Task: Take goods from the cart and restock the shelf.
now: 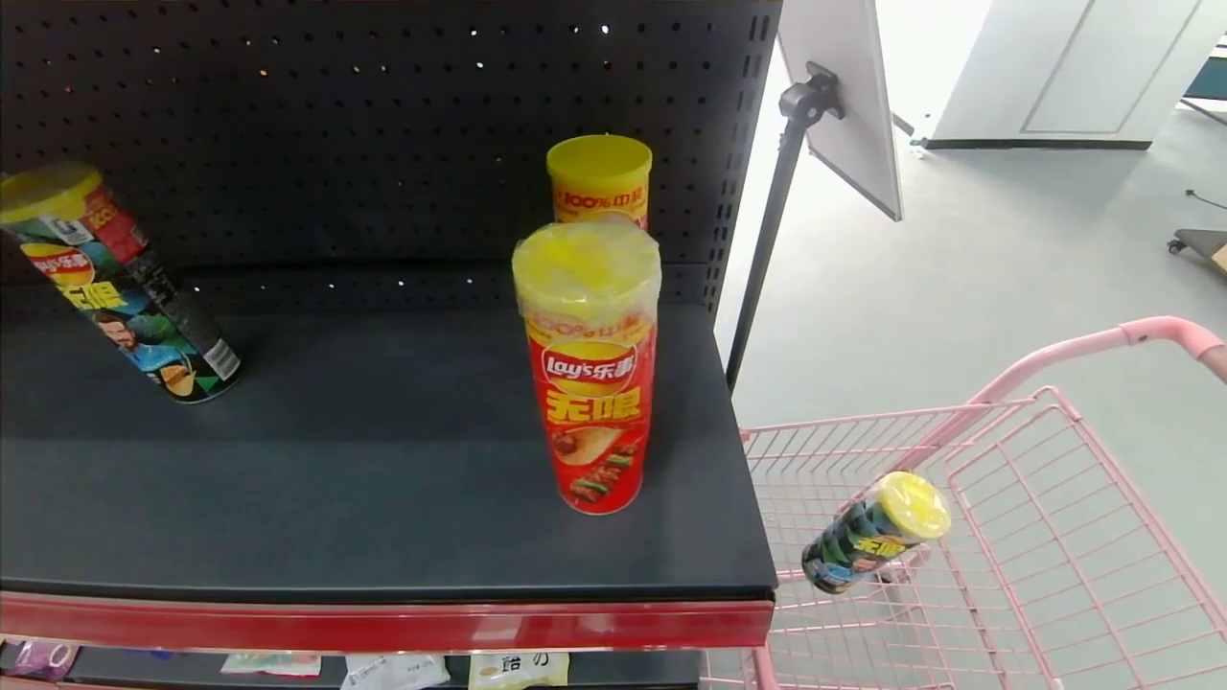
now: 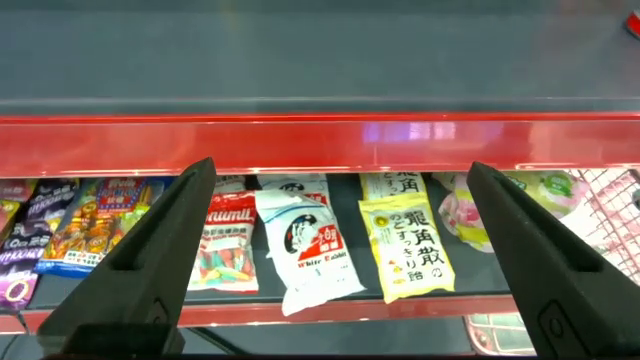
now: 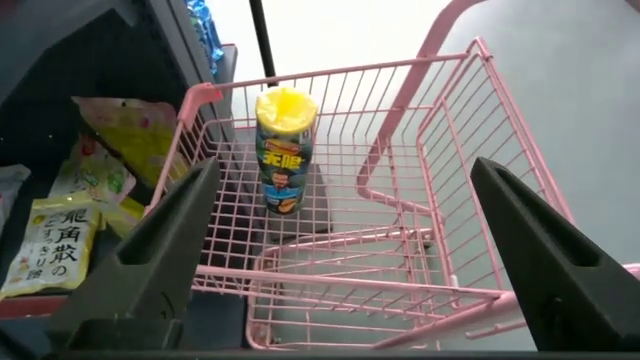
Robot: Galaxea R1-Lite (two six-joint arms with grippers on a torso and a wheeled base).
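A red chip can (image 1: pixel 592 369) with a yellow lid stands upright near the right end of the dark shelf (image 1: pixel 364 498). Behind it, against the pegboard, stands another yellow-lidded can (image 1: pixel 600 182). A dark chip can (image 1: pixel 115 278) stands at the shelf's far left. In the pink cart (image 1: pixel 1045 565) right of the shelf, a dark can with a yellow lid (image 1: pixel 874 533) stands upright (image 3: pixel 283 150). My right gripper (image 3: pixel 350 260) hangs open above the cart, the can beyond its fingers. My left gripper (image 2: pixel 345 260) is open in front of the shelf's red front edge (image 2: pixel 320 145), holding nothing.
Snack bags (image 2: pixel 305 245) lie on the lower shelf under the red edge (image 1: pixel 383 623). A sign on a black stand (image 1: pixel 834 105) rises right of the shelf, above the cart. The cart's pink handle (image 1: pixel 1165 335) is at the far right. Open grey floor lies beyond.
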